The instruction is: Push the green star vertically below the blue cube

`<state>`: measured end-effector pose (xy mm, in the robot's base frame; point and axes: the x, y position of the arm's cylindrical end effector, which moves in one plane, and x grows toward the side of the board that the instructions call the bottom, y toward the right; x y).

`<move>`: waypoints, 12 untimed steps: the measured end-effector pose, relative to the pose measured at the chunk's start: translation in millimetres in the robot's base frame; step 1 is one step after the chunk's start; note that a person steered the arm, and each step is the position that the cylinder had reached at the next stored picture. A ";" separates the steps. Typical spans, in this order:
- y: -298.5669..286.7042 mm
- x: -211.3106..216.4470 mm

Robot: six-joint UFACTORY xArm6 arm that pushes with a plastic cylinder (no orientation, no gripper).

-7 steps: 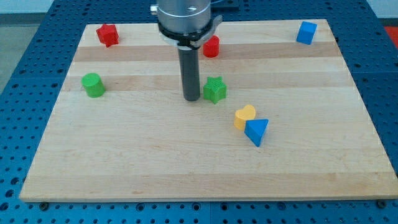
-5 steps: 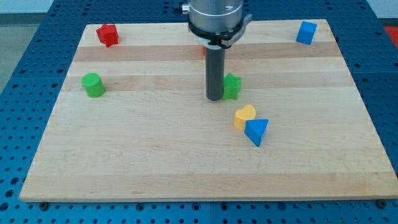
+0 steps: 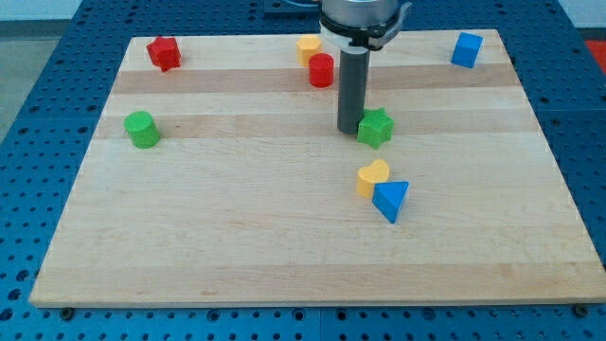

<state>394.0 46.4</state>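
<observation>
Wooden tabletop (image 3: 284,246) on blue pegboard | my tip (image 3: 351,130) touches green star (image 3: 375,127) from its left, placed to shove it rightward | blue cube (image 3: 466,49) far up-right of tip | no fingers, only a rod

One view only. We look from the board's (image 3: 284,246) near edge, raised and angled down toward its far edge. Middle range: the whole board fits the frame, with blue pegboard (image 3: 38,142) showing on every side. The rod (image 3: 352,90) enters from the view's top, its mount cropped there.
</observation>
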 end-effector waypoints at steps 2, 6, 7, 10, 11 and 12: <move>5.4 15.5; 63.5 15.8; 73.4 15.8; 98.5 28.9; 110.5 29.1; 127.4 29.1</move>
<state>423.2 173.8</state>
